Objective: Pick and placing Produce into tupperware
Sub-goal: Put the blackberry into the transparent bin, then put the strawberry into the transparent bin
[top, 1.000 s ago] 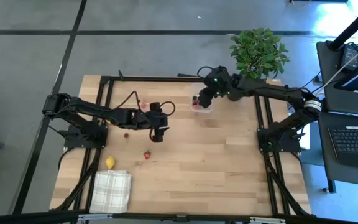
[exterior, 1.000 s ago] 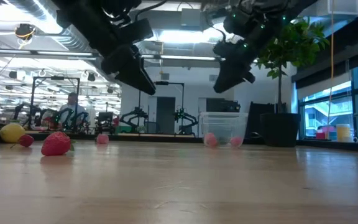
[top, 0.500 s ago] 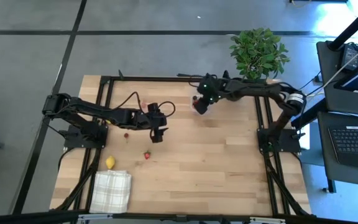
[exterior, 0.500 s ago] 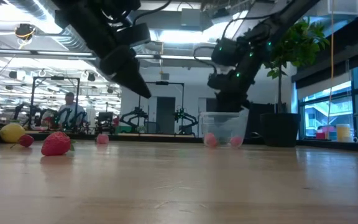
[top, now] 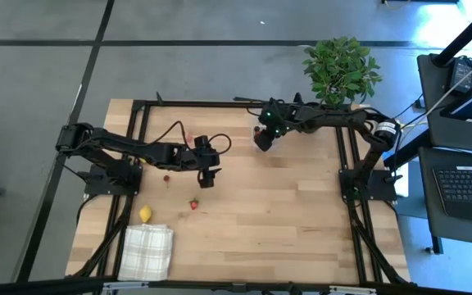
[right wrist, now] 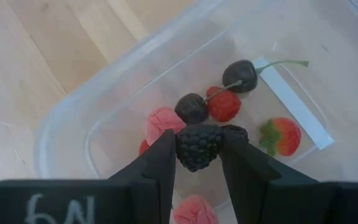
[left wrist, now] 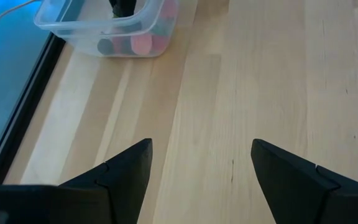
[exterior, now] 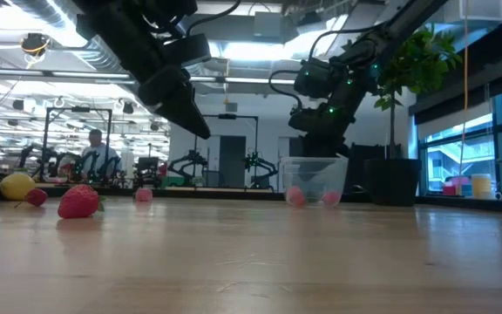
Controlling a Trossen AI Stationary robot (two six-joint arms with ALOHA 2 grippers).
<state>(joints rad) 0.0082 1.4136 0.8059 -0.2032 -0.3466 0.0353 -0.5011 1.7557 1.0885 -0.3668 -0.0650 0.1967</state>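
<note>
Clear rounded tupperware (right wrist: 67,124), upright near bench's far edge; inside: dark cherry (right wrist: 240,74) with stem, strawberry (right wrist: 282,135), small red berries, pale pink pieces. Blackberry (right wrist: 197,146) pinched between right tool (right wrist: 197,163) fingers just above the contents. On open bench: strawberry (top: 193,204), lemon (top: 145,215), dark red piece (top: 166,177), possibly a cherry.

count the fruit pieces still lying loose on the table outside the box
5 visible: a lemon near the cloth, a strawberry beside it, a small red piece under the left arm, a pink piece farther back, a yellow piece partly showing by the left arm's base. The arms may hide more.
</note>
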